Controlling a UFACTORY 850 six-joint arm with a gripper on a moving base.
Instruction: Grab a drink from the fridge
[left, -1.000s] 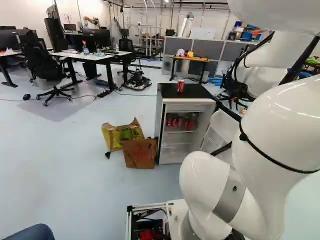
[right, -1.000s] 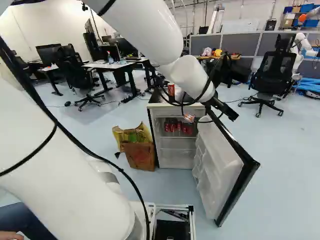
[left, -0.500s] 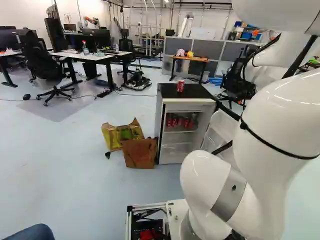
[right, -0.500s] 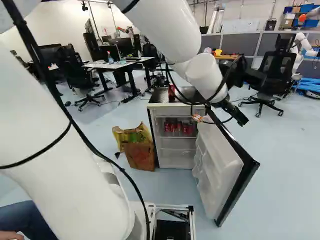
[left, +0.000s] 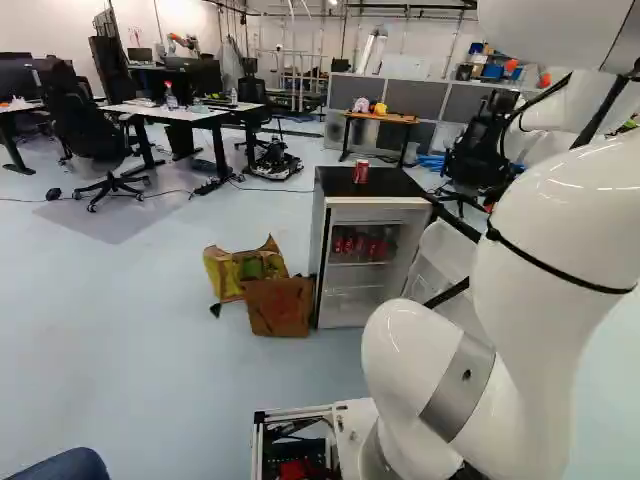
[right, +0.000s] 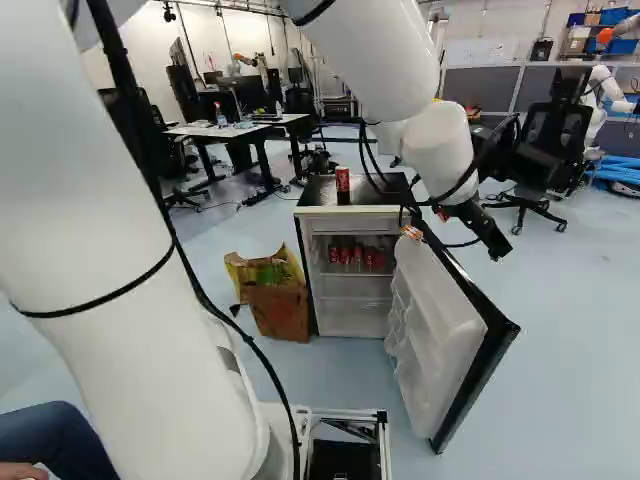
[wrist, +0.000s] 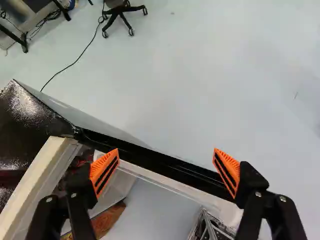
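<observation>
Standing wide apart and empty beside the fridge door (right: 430, 330), my jaws need, I judge, an inward swing; its being open exposes red drink cans (right: 356, 257) on the upper shelf (left: 358, 263), their count hard to tell. Another can (right: 343, 184) stands atop the fridge (left: 375, 203).

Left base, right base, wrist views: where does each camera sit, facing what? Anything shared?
Left base view: behind the arm, to its left, facing ahead, slightly down, at the fridge; the arm fills the right.
Right base view: behind, to the right, facing likewise; the arm crosses left and top.
Wrist view: on the wrist, looking along the end effector at the open door; both fingers show.
Base views share the fridge and can.
</observation>
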